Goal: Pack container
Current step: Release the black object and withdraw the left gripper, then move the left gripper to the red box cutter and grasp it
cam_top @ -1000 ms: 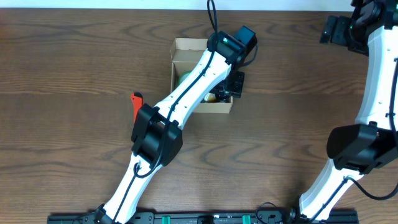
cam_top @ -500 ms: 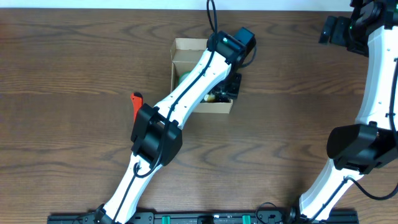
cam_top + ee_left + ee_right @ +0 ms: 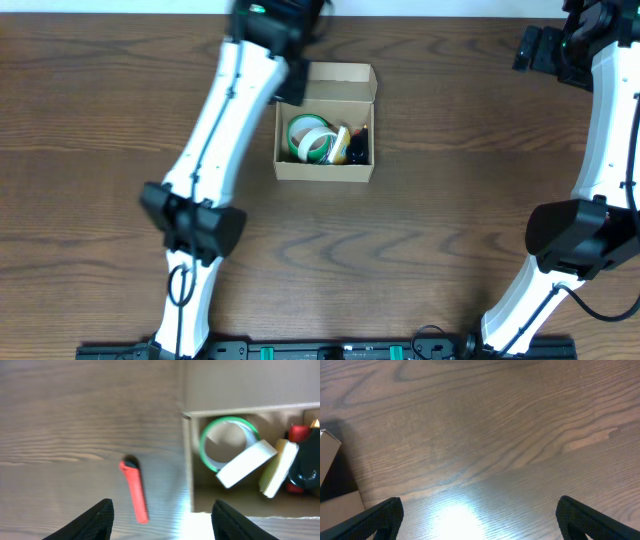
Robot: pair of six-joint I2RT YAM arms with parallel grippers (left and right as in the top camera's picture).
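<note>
left arm (image 3: 215, 150): spans overhead view, hiding what lies beneath.
red cutter (image 3: 134, 491): only in left wrist view; flat on table (image 3: 75, 420), ahead between the 2 fingers (image 3: 102, 520), just left of container (image 3: 189, 460).
left gripper (image 3: 162, 510): spread, holding nothing.
container: ahead-right of left gripper, flap open; green tape roll (image 3: 303, 132), white roll (image 3: 320, 148), yellow piece (image 3: 340, 144) inside.
right gripper (image 3: 480, 510): spread wide, holding nothing, above table, well apart from container.

1 box (image 3: 325, 172), 2 tapes (image 3: 245, 462), 1 loose cutter (image 3: 134, 491)
</note>
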